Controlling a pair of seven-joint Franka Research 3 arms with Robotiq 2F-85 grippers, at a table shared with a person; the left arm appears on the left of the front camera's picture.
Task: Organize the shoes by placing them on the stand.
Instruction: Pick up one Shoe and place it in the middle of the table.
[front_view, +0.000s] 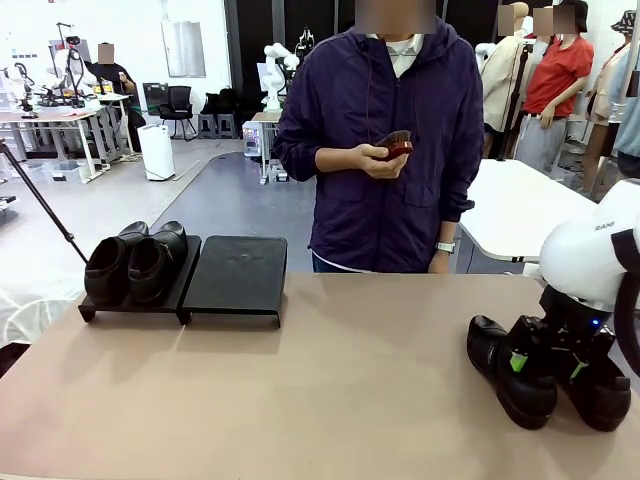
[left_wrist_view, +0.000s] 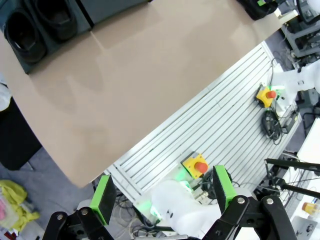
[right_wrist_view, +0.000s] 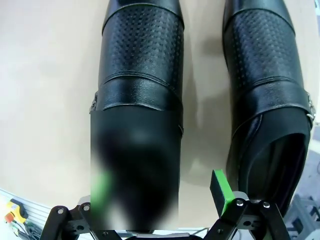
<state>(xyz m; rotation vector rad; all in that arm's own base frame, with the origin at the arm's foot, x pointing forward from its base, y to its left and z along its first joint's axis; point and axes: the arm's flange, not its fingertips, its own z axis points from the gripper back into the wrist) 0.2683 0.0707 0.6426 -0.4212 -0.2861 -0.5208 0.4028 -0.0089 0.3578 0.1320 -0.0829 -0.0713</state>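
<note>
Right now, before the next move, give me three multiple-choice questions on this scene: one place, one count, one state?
1. Where are the two loose shoes? A) on the table at the right gripper B) on the floor C) in the person's hands
2. How many shoes sit on the stand? A) one B) two C) four
3. The left gripper is: A) shut on a shoe B) shut on the stand C) open and empty
Answers: 1 A, they lie at the table's right end; 2 B, one pair fills its left section; 3 C, its green pads stand apart, nothing between.
</note>
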